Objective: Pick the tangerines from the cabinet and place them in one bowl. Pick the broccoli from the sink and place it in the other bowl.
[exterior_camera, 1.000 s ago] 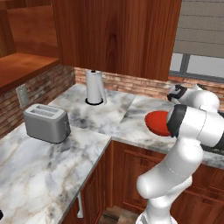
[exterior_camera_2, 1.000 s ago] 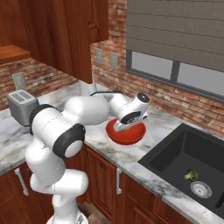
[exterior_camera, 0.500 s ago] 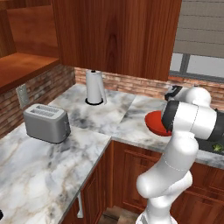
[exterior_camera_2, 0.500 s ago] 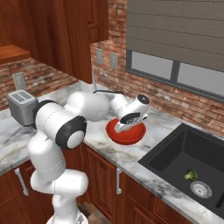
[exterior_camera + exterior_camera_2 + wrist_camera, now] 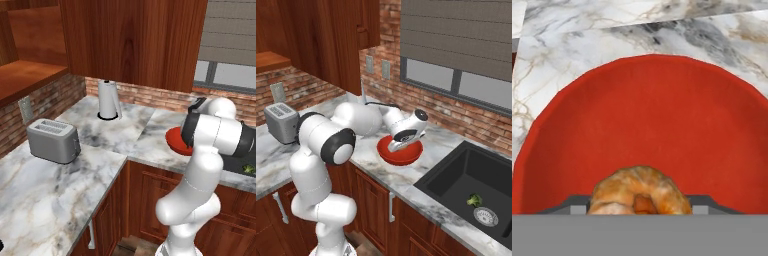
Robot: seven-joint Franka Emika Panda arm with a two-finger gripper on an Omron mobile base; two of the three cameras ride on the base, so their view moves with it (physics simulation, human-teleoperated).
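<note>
A glossy red bowl stands on the marble counter just left of the black sink. My gripper hangs low inside the bowl, shut on an orange-tan bagel that sits between the dark fingertips. The broccoli lies in the sink basin beside a silver drain. The cabinet with its open shelf is up at the left.
A silver toaster sits on the left counter and a white paper towel roll stands near the brick wall. A window with a blind is above the sink. Drawer units run under the counter.
The arm's elbow has swung a little to the left in the left base view. The hand stays over the red bowl with the bagel still between its fingers.
</note>
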